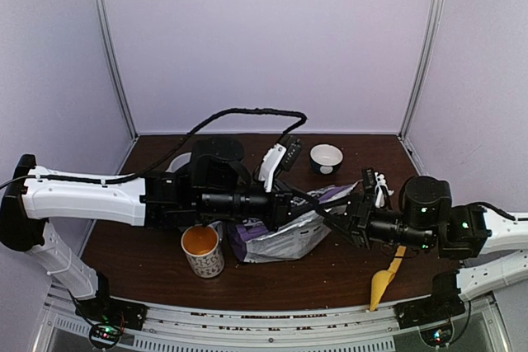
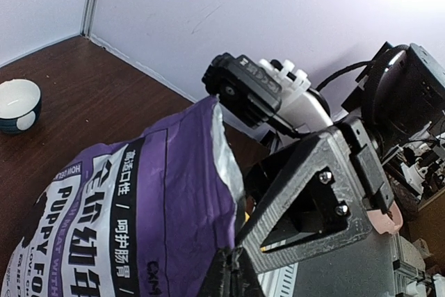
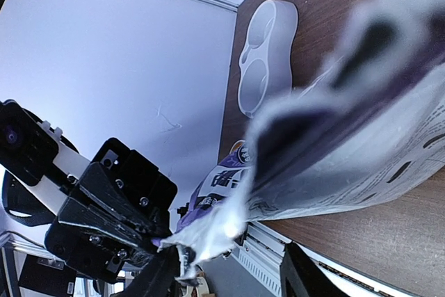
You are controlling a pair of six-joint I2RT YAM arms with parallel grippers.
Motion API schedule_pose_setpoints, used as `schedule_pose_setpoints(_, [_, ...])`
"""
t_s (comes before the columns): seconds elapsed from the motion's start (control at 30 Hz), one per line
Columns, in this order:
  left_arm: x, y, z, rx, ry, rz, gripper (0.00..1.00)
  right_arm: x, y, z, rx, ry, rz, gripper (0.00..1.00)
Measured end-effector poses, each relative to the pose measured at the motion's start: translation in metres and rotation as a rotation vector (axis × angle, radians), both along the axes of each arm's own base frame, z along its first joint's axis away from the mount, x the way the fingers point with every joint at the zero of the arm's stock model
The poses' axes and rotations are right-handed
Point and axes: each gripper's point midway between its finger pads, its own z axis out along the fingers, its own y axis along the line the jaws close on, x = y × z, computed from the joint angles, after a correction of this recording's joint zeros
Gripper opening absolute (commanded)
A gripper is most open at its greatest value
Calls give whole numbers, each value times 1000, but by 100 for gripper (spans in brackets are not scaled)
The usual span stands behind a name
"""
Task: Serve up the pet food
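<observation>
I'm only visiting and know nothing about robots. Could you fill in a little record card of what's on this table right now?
Bag: purple puppy food bag, mid-table between the two arms
Left gripper: shut on the bag's top edge
Right gripper: open, fingers either side of the bag's foil edge
Mug: upright, orange inside, left of the bag
Scoop: yellow, lying near the front edge, untouched
Small bowl: at the back
Double dish: white, no food seen in it
Kibble: none in view
</observation>
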Motion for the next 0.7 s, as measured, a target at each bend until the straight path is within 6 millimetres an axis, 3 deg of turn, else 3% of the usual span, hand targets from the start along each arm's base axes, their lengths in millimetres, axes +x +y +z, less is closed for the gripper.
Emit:
schedule_pose_setpoints(0.07, [0,0,0,0,0,0,0,0,0,0,0,0,0,46])
schedule_pose_setpoints(0.2, [1,0,-1,2,0,1,0,1,2,0,1,-3,1,36])
schedule_pose_setpoints(0.4, [5,1,1,-1,-7,15,0,4,8,4,-1,-7,-3,35])
schedule_pose_setpoints(0.57, [6,2,1,-1,-11,17,0,7,10,6,-3,-9,-16,24])
schedule_pose_setpoints(0.7, [7,2,1,-3,-16,21,0,9,12,8,-1,-9,-24,23])
